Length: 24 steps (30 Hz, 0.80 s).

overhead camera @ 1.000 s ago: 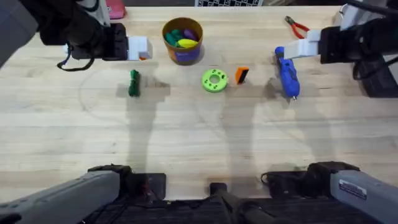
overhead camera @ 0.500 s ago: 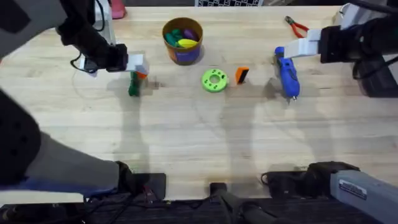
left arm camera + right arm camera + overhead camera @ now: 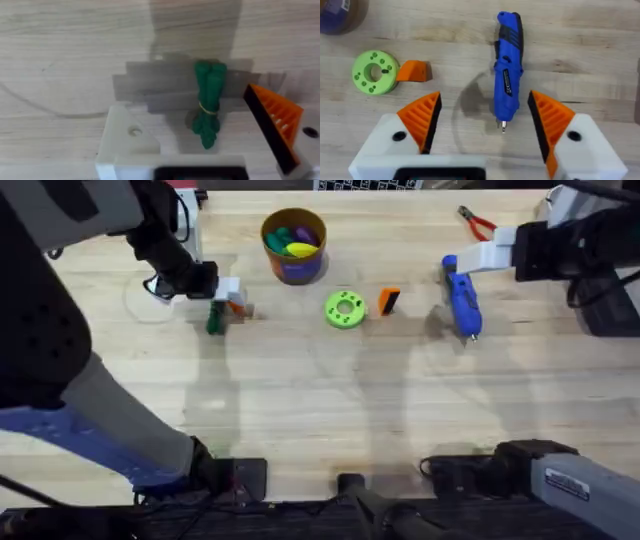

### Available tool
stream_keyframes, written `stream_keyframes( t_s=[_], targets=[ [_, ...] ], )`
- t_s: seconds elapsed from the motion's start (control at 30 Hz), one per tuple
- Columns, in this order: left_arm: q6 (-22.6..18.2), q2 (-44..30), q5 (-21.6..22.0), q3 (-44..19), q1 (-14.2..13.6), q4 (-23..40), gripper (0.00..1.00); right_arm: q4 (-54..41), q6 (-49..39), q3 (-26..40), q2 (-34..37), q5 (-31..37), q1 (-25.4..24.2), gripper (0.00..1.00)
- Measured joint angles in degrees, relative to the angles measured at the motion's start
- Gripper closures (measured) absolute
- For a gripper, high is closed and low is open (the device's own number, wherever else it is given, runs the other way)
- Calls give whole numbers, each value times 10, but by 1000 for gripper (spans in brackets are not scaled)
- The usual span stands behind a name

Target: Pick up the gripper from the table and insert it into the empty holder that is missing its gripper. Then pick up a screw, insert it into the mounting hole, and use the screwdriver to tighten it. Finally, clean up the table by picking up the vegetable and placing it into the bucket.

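Left gripper hangs over the vegetable, fingers spread, nothing grasped; one finger is the bare white holder, the other carries an orange tip. Vegetable lies flat on the table between them. Farther along: green disc, then the small orange piece just beside it. Right gripper is released, hovering above the screwdriver, which lies on the wood. Bucket at the far side, toy pieces inside. Red pliers far right.
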<state>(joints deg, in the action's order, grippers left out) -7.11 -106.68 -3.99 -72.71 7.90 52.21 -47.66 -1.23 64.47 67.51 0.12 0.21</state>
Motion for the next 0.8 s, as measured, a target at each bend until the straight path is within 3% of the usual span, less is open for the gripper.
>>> stream_keyframes(
  t_s=[0.17,0.3,0.33,0.37,0.47,0.5,0.53,0.8],
  targets=[
    [0,-10,4,-3,0,-6,14,0,0,0,0,0,0,7],
    [-1,-11,2,-3,-1,-6,153,0,0,0,0,0,0,7],
    [-2,-11,1,-3,-1,-6,220,0,0,0,0,0,0,7],
    [-1,-11,0,-3,-1,-6,352,0,0,0,0,0,0,7],
    [-2,-10,-7,-5,-1,-6,833,0,1,0,0,0,0,7],
    [-3,-10,-7,-6,-2,-6,946,0,2,0,0,0,0,7],
    [-4,-10,-7,-7,-2,-6,986,0,2,0,0,0,0,8],
    [-4,-10,-7,-7,-2,-6,990,0,2,0,0,0,0,8]
  ],
)
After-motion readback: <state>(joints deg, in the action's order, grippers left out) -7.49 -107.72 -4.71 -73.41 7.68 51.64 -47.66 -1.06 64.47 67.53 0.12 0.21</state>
